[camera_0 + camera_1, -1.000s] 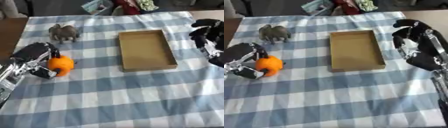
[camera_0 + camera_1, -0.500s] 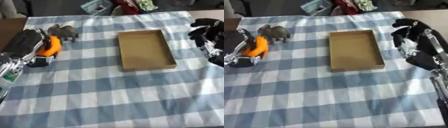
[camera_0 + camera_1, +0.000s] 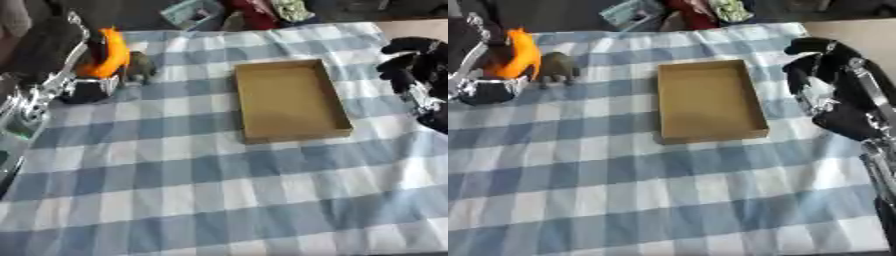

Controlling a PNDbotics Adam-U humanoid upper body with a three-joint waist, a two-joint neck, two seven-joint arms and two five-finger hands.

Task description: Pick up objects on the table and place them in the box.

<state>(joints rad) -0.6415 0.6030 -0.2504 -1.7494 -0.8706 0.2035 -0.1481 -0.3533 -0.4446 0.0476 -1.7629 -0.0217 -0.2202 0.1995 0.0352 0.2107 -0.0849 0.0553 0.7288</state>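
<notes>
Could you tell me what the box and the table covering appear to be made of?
The box looks like plain brown cardboard, matte, with thin folded walls. The table covering appears to be woven cloth, blue and white checked, with soft wrinkles near the far edge.

Looked down from the robot's head, steeply, at the checked cloth (image 3: 219, 200) from the near edge toward the far clutter. Sat as two eyes of one stereo pair, side by side, at like nearness. Shared the box (image 3: 289, 100) mid-table and both hands at the edges. Showed more of the right hand (image 3: 833, 90) in the right eye, more of the left hand (image 3: 61, 60) in the left.
</notes>
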